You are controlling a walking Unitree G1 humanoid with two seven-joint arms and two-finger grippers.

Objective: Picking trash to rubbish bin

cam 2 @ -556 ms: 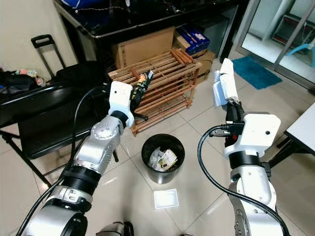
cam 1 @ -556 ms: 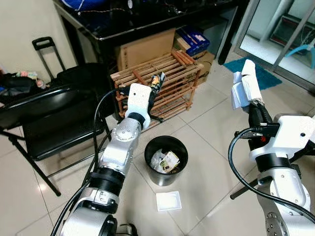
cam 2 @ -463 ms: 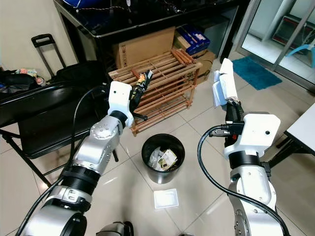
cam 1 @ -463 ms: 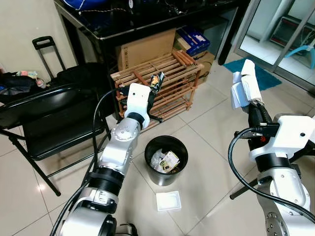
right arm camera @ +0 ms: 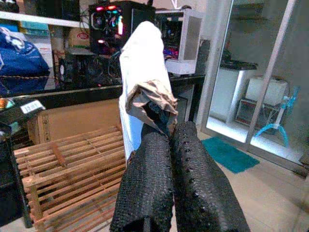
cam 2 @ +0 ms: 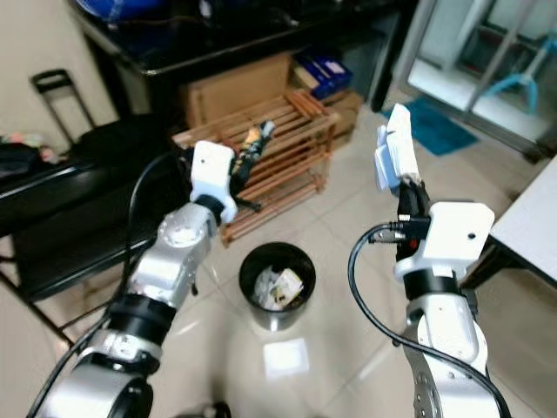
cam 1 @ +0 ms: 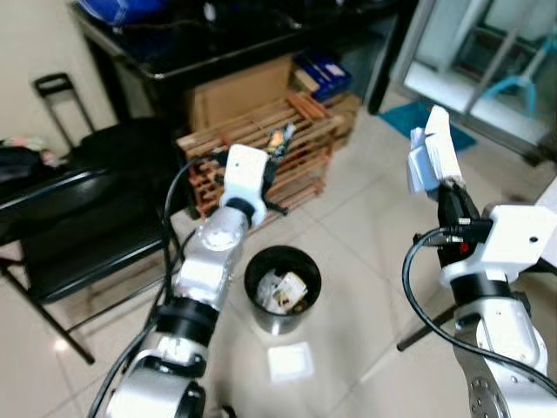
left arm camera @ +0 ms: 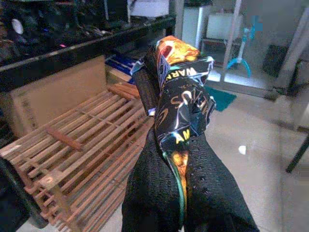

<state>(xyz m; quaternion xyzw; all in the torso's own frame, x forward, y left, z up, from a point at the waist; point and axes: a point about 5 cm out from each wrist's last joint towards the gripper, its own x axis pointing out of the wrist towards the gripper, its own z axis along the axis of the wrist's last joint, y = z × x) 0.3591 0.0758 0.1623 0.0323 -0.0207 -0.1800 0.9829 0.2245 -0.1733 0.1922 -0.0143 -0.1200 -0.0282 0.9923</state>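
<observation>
Left gripper (left arm camera: pixel 181 145) is clamped on a crumpled black-and-orange snack wrapper (left arm camera: pixel 182 99), and the right gripper (right arm camera: pixel 170 140) pinches a white paper wad (right arm camera: pixel 141 72), both raised high. Below and between them stands the black rubbish bin (cam 1: pixel 282 290), already holding crumpled wrappers (cam 1: pixel 282 291), a white square sheet (cam 1: pixel 291 360) just beside it on the tiled floor (cam 1: pixel 365 252).

Both eye views soft with motion blur, edges smeared. Daylight enters through the glass door (cam 1: pixel 487 61) at upper right, glare patches on the floor tiles (cam 1: pixel 348 218). Dark under the black table (cam 1: pixel 218 52). Wrist views sharper up close, backgrounds soft.
</observation>
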